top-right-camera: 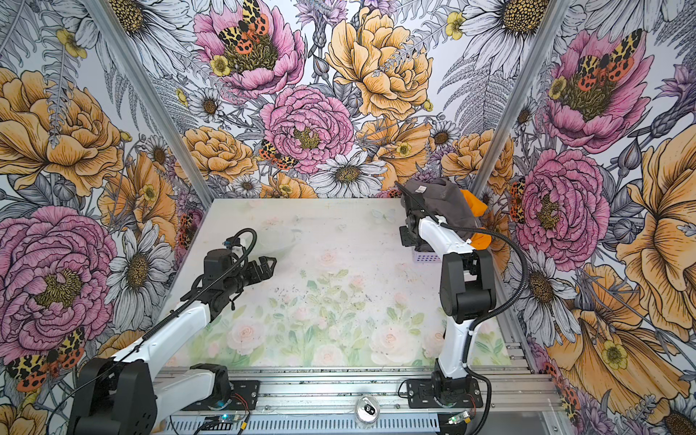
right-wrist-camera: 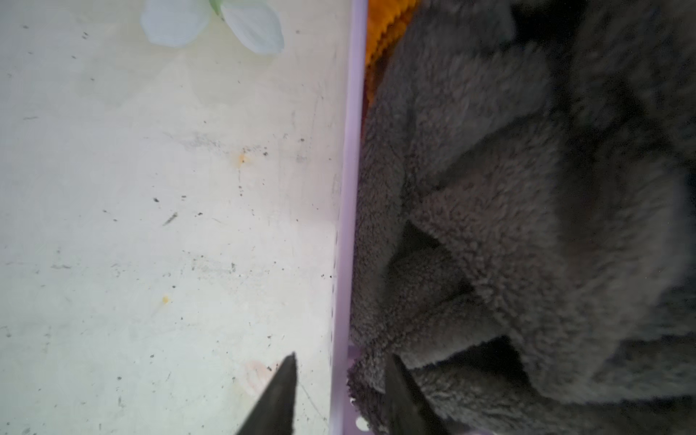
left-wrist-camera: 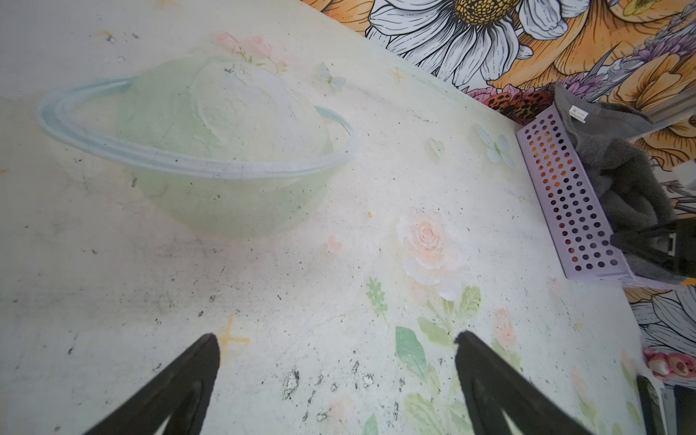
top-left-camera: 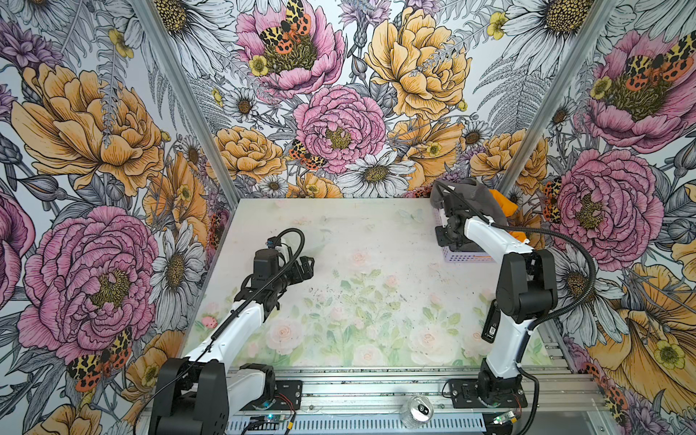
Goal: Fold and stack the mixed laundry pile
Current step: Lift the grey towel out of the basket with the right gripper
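At the far right corner of the desk (top-left-camera: 376, 241), the lavender basket (top-left-camera: 467, 258) holds the laundry. The dark grey towel (top-left-camera: 467, 199) is heaped above its rim, and the orange shorts (top-left-camera: 502, 201) poke out on the side toward the right wall. The right tool (right-wrist-camera: 342, 361) hangs at the basket's desk-side wall with its fingers part-way apart, gripping nothing. In the right wrist view one fingertip (right-wrist-camera: 288, 380) stands over bare desk outside the lavender rim. The other is on the towel side, close against the plush, though I cannot tell whether it presses the cloth. The left tool (left-wrist-camera: 335, 339) is spread wide and empty over the left-middle of the desk, well apart from the basket. Both top views hide the right tool's tips behind its own wrist and arm. Only the right wrist view shows them straddling the rim, with a strip of orange cloth tucked between towel and basket wall. The left wrist view shows the towel's small white tag (left-wrist-camera: 692, 112), orange showing through the wall's holes, and a faded green ringed planet (left-wrist-camera: 222, 150) painted on the desk. Only the top views show a drink can (top-left-camera: 416, 410) standing on the metal rail (top-left-camera: 357, 393) in front of the desk.
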`<state>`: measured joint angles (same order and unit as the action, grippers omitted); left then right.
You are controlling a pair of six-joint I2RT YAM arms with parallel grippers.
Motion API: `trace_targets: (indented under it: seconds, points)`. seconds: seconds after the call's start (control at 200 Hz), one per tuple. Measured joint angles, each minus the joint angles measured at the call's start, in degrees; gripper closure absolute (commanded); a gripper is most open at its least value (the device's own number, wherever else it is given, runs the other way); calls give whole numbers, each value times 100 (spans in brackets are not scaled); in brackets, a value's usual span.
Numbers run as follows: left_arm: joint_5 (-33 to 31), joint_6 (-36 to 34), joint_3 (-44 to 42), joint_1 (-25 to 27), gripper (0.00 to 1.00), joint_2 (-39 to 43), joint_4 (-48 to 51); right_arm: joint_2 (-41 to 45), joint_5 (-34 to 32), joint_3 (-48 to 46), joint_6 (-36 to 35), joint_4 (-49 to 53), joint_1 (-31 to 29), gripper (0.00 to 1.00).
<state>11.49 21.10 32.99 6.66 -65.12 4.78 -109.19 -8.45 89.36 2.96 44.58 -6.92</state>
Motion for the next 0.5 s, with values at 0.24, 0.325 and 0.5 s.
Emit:
trace_targets:
  seconds: [0.24, 0.325, 0.5]
  points:
    - [0, 0, 0, 94, 1, 2, 39, 450, -39, 955, 98, 168, 212, 11]
    - [0, 0, 0, 118, 1, 2, 39, 358, -284, 1333, 111, 170, 420, 8]
    - [0, 0, 0, 144, 1, 2, 39, -483, -645, 2013, 136, 278, 824, 8]
